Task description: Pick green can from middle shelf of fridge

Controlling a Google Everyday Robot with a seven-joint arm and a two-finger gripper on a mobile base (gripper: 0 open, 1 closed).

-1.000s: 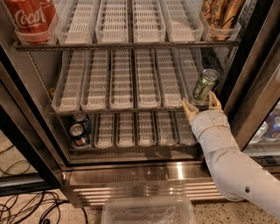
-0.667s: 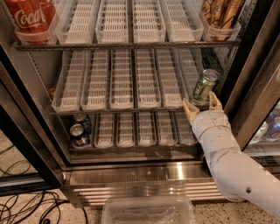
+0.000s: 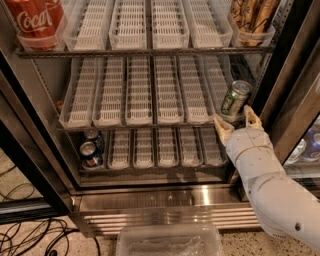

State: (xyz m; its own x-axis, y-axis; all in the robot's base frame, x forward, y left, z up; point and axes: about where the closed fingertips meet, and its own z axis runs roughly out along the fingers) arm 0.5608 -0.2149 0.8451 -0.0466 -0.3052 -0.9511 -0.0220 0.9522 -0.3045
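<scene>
The green can [image 3: 235,98] stands at the front right end of the middle shelf [image 3: 145,122] of the fridge [image 3: 165,200], in the rightmost lane tray. My gripper [image 3: 235,120] has come in from the lower right on the white arm and sits at the can's base. Its two tan fingers [image 3: 221,128] are spread in a V, one on each side of the can's lower part. The jaws look open around the can and close to it. The can's top and label are in plain sight.
A big red Coca-Cola can [image 3: 36,17] stands at the top shelf's left end and tan cans [image 3: 252,15] at its right end. Two blue cans [image 3: 91,148] stand on the bottom shelf at left. The glass door [image 3: 295,100] is just right of the arm. A clear plastic bin [image 3: 170,240] and cables [image 3: 35,235] lie on the floor.
</scene>
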